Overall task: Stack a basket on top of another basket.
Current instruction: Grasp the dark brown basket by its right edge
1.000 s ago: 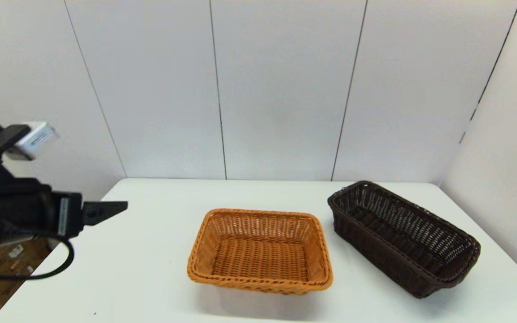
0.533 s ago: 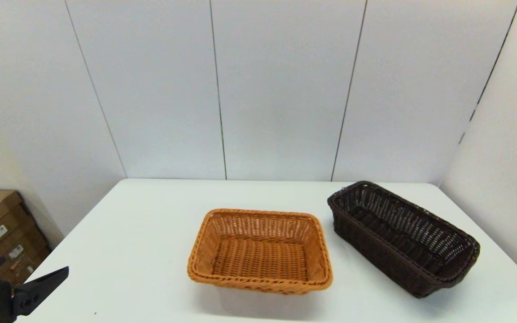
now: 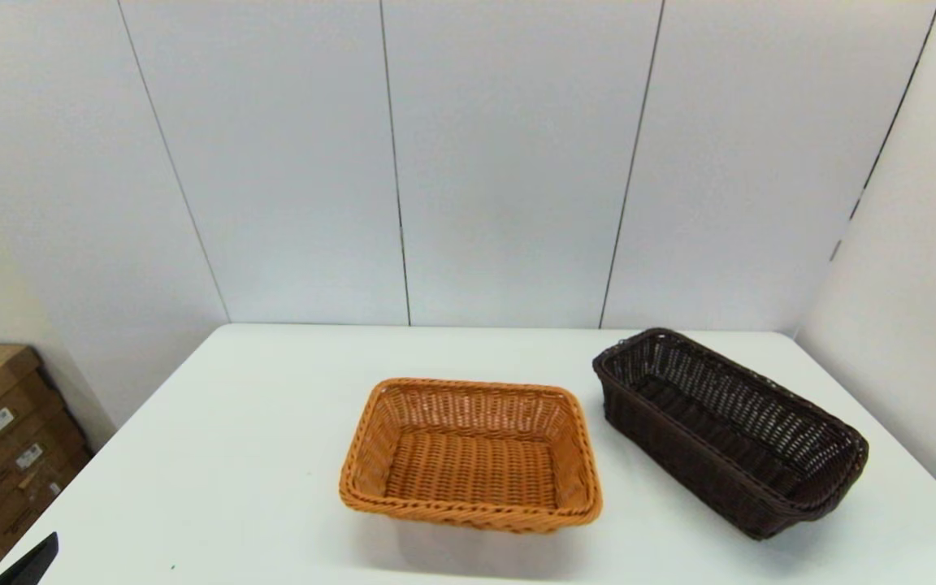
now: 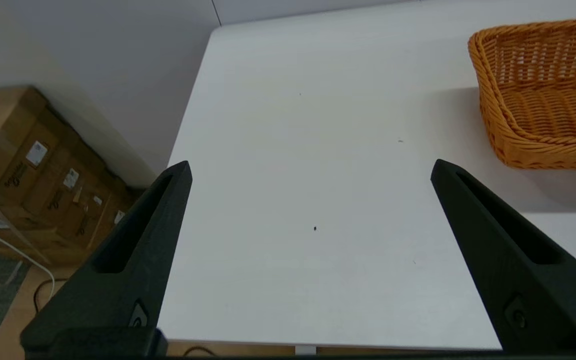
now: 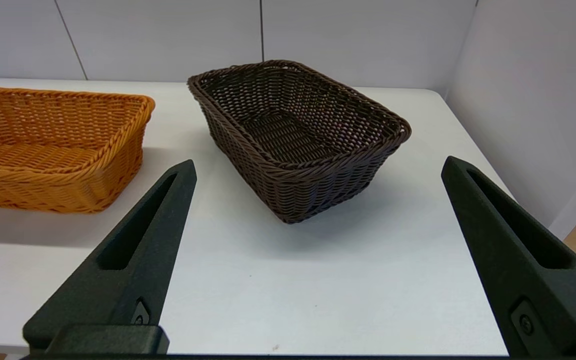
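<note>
- Nothing of the stacking had been done: the dark brown, nearly black, rectangular woven wicker basket with deep open-weave sides and the orange-tan, shallower rectangular wicker basket with flared sides and a braided rim both stood upright on the white table, side by side, near each other but not touching.
- Both baskets were empty, and no claw touched either one.
- By my judgement the whole task remained: reaching the dark basket, gripping its wall or rim, lifting it, carrying it over the orange-tan basket and setting it down inside or on top.
- The right gripper was spread wide and held nothing. It sat well above the near edge of the table, aimed at the dark basket, which lay straight ahead of the gap between the fingers, near but clear of them. The orange-tan basket lay ahead and off to that claw's left.
- The right arm itself did not show in the head view, so its pose further back could not be told.
- The left gripper was also spread wide and empty, well above the near left part of the table, with bare tabletop between its fingers. The orange-tan basket lay ahead and well off to its right.
- In the head view only one black fingertip of the left claw showed, at the near left corner of the table.
</note>
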You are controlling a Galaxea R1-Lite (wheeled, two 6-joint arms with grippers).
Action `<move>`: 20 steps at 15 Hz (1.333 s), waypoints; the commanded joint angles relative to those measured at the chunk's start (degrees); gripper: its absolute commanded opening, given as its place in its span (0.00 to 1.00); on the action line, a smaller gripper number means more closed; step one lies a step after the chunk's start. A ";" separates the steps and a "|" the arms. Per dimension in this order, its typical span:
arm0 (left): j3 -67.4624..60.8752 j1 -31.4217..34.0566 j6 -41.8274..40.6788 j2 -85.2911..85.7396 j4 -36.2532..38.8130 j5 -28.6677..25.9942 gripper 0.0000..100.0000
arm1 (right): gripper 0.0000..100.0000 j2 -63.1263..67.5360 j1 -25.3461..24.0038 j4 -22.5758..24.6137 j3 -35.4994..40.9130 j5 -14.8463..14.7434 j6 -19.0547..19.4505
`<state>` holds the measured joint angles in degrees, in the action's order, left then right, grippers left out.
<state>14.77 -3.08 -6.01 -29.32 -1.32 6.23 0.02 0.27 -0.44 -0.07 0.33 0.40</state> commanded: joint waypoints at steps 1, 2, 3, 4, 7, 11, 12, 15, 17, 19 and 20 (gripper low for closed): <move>-7.48 1.68 -4.62 10.07 2.63 0.27 1.00 | 1.00 -0.02 0.00 0.00 0.07 0.02 0.04; -8.10 2.47 -5.33 12.00 2.63 0.27 1.00 | 1.00 -0.02 0.00 0.00 -0.01 0.02 0.04; -8.10 3.44 -5.50 13.41 2.55 0.01 1.00 | 1.00 -0.02 0.00 0.00 0.07 0.02 0.04; -8.18 4.75 -5.59 14.29 2.55 -0.16 1.00 | 1.00 -0.02 0.00 0.00 -0.01 0.02 0.04; -8.27 5.81 -5.68 14.99 3.78 0.71 1.00 | 1.00 -0.02 0.00 0.00 -0.01 0.02 0.04; -14.77 4.49 -6.47 19.65 15.03 0.45 1.00 | 1.00 -0.02 0.00 0.00 -0.01 0.02 0.04; -14.86 4.14 -6.56 21.67 14.41 0.19 1.00 | 1.00 -0.02 0.00 0.00 -0.01 0.02 0.04; -14.86 3.70 -6.73 26.68 11.60 0.10 1.00 | 1.00 -0.02 0.00 0.00 -0.01 0.02 0.04; -14.86 3.70 -6.82 29.41 10.37 -0.08 1.00 | 1.00 -0.02 0.00 0.00 0.07 0.02 0.04; -14.86 3.70 -6.29 29.41 10.11 -1.04 1.00 | 1.00 -0.02 0.00 0.00 -0.01 0.02 0.04; -14.86 3.70 -6.21 29.41 10.11 -1.57 1.00 | 1.00 -0.02 0.00 0.00 -0.01 0.02 0.04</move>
<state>0.02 0.60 -12.20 -1.01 8.73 5.07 0.02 0.27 -0.44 -0.07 0.30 0.41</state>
